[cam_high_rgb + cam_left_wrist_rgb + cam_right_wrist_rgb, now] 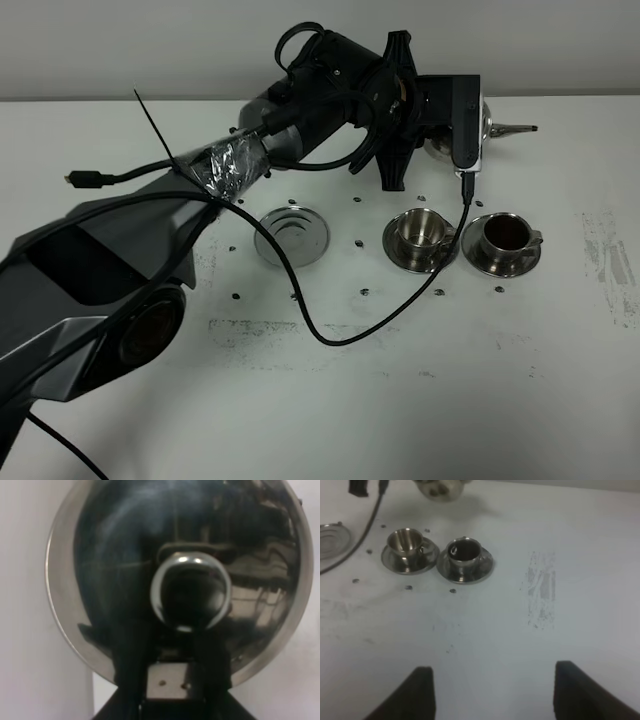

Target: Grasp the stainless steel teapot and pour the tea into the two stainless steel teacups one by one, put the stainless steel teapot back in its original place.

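second cup wants filling

my left gripper [462, 130] is clamped tight, apparently on the teapot [492, 122] handle, though my arm hides the grip. the pot hangs behind the cups, spout pointing right. the cup with tea [507, 235] looks done, so i'd bring the spout over the empty cup [419, 230] and tip slowly. a cable [400, 300] dangles beside that cup. my right gripper [492, 690] gapes wide over the bench [450, 400], holding nothing.

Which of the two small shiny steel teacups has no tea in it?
On the white table, right of the flat round steel dish, two cups stand on saucers. The empty teacup is the one nearer the dish. Its inside is bare and shiny, while the other teacup holds dark reddish-brown tea.
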